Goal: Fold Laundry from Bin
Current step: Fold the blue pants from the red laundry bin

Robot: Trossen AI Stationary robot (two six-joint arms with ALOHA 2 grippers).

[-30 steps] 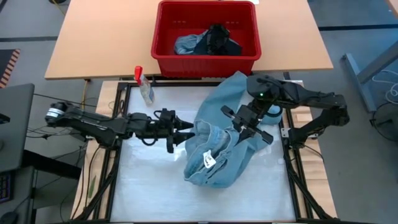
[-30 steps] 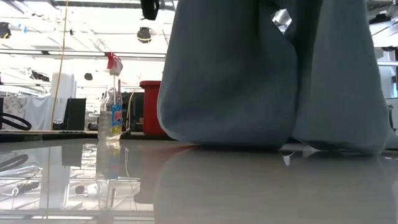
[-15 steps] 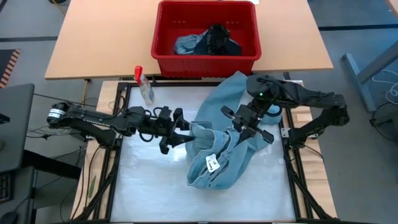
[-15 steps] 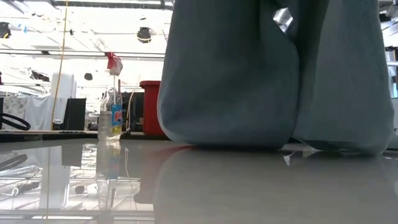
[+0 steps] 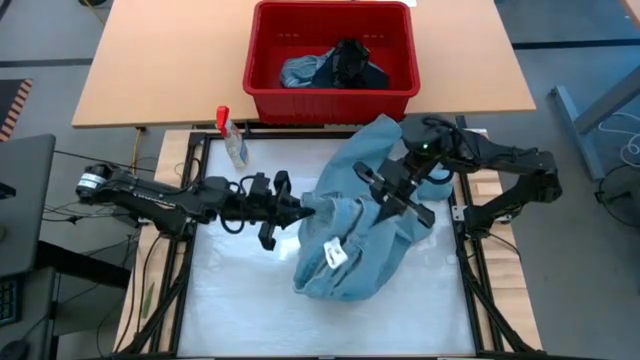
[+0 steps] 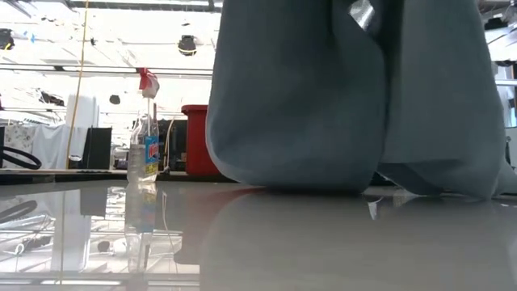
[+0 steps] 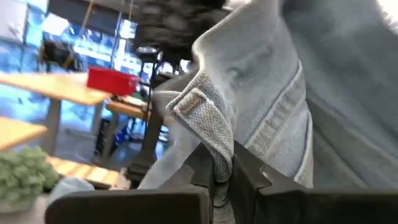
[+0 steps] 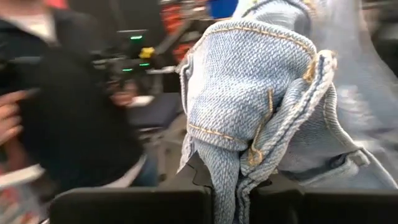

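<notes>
Faded blue denim garment (image 5: 355, 225) bunched mid-surface, partly lifted; red bin (image 5: 331, 90) behind it holds more laundry (image 5: 330, 66), probably one blue, one dark.

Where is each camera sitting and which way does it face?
High: overhead, facing down; both arms, denim garment, red bin.
Low: tabletop level, facing across; hanging denim, spray bottle.
Left wrist: left gripper shut on a denim edge.
Right wrist: right gripper shut on a denim fold.
All four show the denim.
</notes>
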